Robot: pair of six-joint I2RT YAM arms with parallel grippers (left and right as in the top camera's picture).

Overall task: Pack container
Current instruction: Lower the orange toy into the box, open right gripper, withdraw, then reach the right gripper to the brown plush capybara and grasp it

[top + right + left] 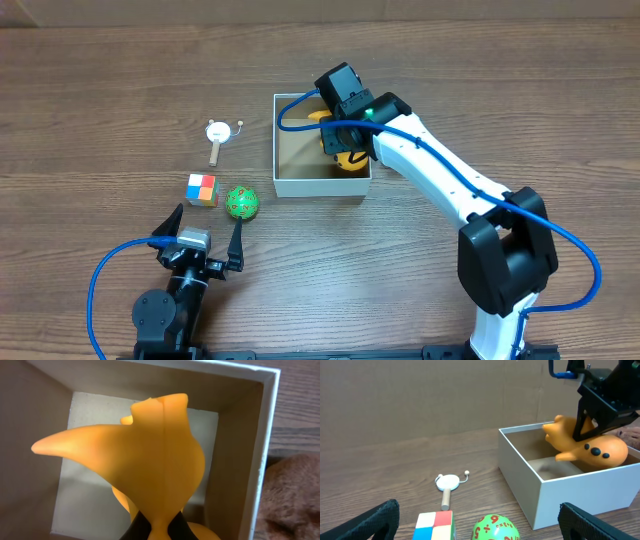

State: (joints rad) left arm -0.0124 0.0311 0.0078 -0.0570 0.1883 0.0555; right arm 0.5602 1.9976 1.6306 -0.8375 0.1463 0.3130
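- Tabletop [100,80]: wood grain, carrying everything here.
- Container [310,186]: sits mid-tabletop, just right of the small toys, with its open side up. It's square, so there's no long axis, and its walls run roughly in line with the tabletop edges.
- Right gripper [340,138]: over the container and clamped on an orange toy [592,450], which slants diagonally across the container with its finned end to the far left.
- Left gripper [208,220]: spread wide, holding nothing, just in front of the ball [241,203] and cube [202,190].
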